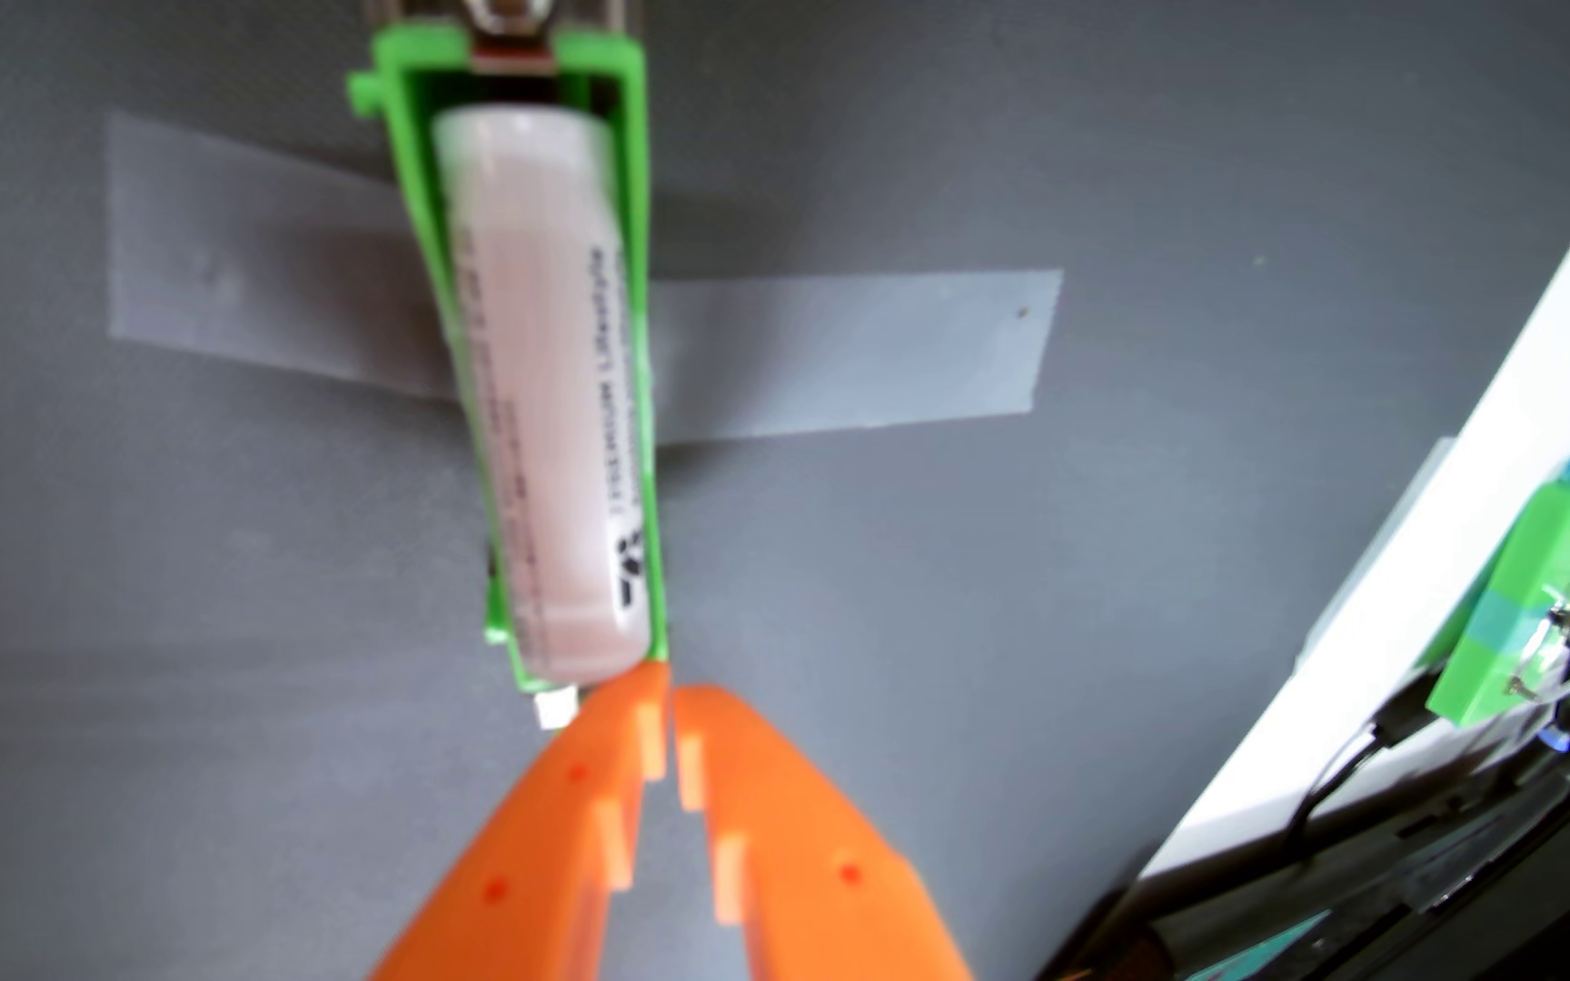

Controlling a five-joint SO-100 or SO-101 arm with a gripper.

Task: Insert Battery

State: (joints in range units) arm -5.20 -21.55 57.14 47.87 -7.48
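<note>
A pale pink cylindrical battery (540, 396) with black print lies lengthwise in a green plastic holder (635, 189) that is taped to the grey table. A metal contact (512, 47) shows at the holder's far end. My orange gripper (671, 693) comes in from the bottom edge. Its fingers are closed together with only a thin gap, holding nothing. The tips sit at the near end of the holder, touching or almost touching the battery's near end.
Clear tape strips (857, 358) hold the holder to the grey mat (196, 707). At the right, past a white curved edge (1517, 330), stands a green box with a switch and wires (1546, 604), and dark equipment (1423, 896) sits at the bottom right.
</note>
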